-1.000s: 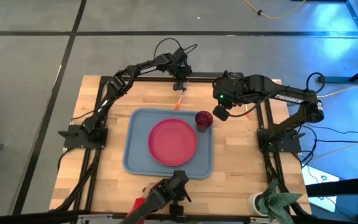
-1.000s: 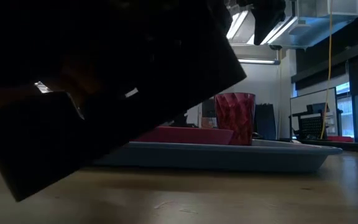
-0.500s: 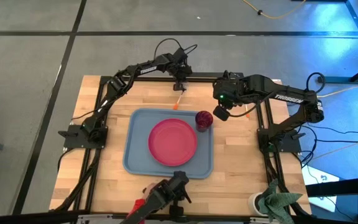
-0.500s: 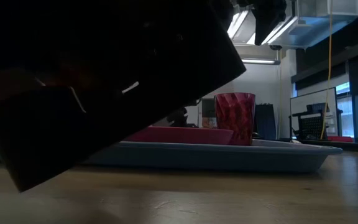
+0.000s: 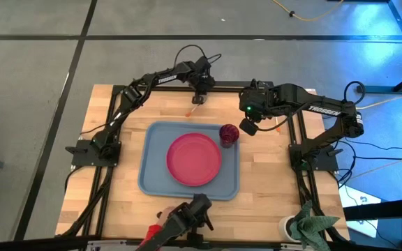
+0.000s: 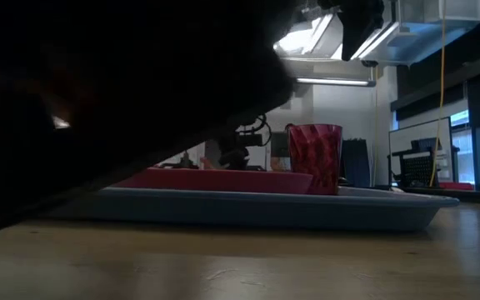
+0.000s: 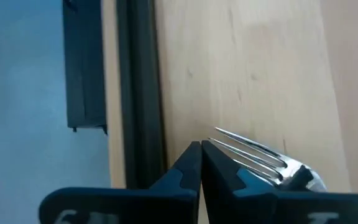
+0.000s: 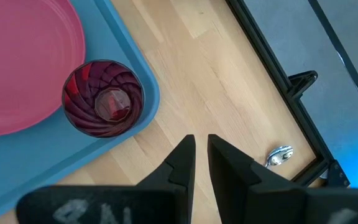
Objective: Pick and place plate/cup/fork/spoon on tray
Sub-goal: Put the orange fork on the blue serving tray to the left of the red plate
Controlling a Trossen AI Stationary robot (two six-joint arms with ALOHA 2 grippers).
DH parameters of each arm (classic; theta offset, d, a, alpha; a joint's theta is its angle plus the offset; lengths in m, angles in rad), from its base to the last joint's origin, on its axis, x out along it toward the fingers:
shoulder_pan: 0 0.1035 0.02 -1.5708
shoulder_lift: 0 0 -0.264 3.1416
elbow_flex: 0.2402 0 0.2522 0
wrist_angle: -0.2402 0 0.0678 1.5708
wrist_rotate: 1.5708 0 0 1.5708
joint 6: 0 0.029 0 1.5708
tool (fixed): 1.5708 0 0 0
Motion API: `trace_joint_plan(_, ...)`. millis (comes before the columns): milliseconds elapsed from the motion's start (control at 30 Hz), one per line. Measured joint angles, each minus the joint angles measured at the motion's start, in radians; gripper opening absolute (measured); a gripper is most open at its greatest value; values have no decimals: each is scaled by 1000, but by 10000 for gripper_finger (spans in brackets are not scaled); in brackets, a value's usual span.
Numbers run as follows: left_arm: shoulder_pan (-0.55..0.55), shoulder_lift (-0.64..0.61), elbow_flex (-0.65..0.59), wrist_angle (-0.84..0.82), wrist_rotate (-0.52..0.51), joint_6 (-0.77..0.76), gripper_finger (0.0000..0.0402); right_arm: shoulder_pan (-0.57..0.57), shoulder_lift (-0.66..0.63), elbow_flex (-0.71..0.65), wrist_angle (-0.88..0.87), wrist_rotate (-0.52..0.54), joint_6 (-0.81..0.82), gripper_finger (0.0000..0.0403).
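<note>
My left pincer point(image 7: 200, 163) has just snapped shut on the fork point(image 7: 263, 160) at the table's far edge. Plate point(image 5: 194, 158) and cup point(image 5: 229, 133) sit on the tray point(image 5: 152, 178); the fork goes next.

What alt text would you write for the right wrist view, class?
The right gripper hovers above bare wooden table beside the blue-grey tray, which holds the dark red cup next to the pink plate. A spoon's silver bowl lies near the table edge.
</note>
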Motion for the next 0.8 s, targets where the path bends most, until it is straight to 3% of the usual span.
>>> trace_joint_plan(233, 0, -4, 0, -105, -76, 83, 0, 0, 0, 0, 0, 0, 0, 49)
trace_joint_plan(800, -23, -9, 11, -93, -112, 97, 0, 0, 0, 0, 1, 8, 0, 49)
